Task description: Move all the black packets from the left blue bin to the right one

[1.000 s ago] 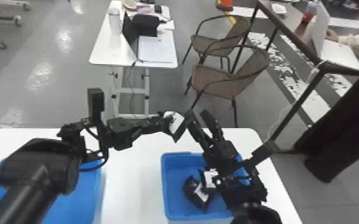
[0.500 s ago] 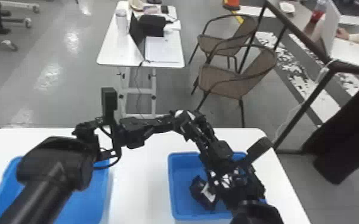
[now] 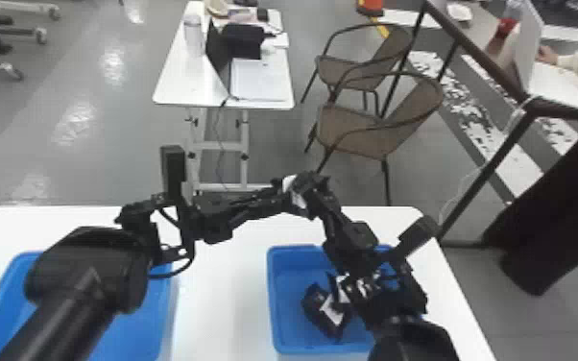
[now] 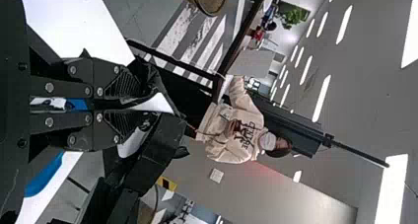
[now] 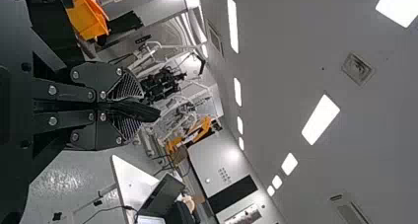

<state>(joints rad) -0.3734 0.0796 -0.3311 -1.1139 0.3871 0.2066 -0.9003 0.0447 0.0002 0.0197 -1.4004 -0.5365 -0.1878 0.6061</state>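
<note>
Above the table's far edge, my left gripper (image 3: 281, 194) meets my right gripper (image 3: 313, 185) at a black packet (image 3: 297, 198) with a white patch. In the left wrist view, my left gripper (image 4: 134, 104) is shut on this packet (image 4: 156, 103), and the other gripper (image 4: 155, 145) lies against it. My right gripper (image 5: 134, 110), in its own wrist view, is shut on a black packet's edge (image 5: 148, 112). Black packets (image 3: 324, 312) lie in the right blue bin (image 3: 273, 297), partly hidden by the right arm. The left arm covers part of the left blue bin (image 3: 170, 307).
Both bins stand on the white table (image 3: 223, 297), with a bare strip between them. Beyond its far edge are a smaller white table (image 3: 177, 84) with a laptop and two brown chairs (image 3: 355, 137). A dark-framed table (image 3: 485, 57) stands at the right.
My right gripper's fingers, spread beside the packet a second ago, have closed on it. The left gripper still holds it. The head view has shifted, placing the table and bins farther right.
</note>
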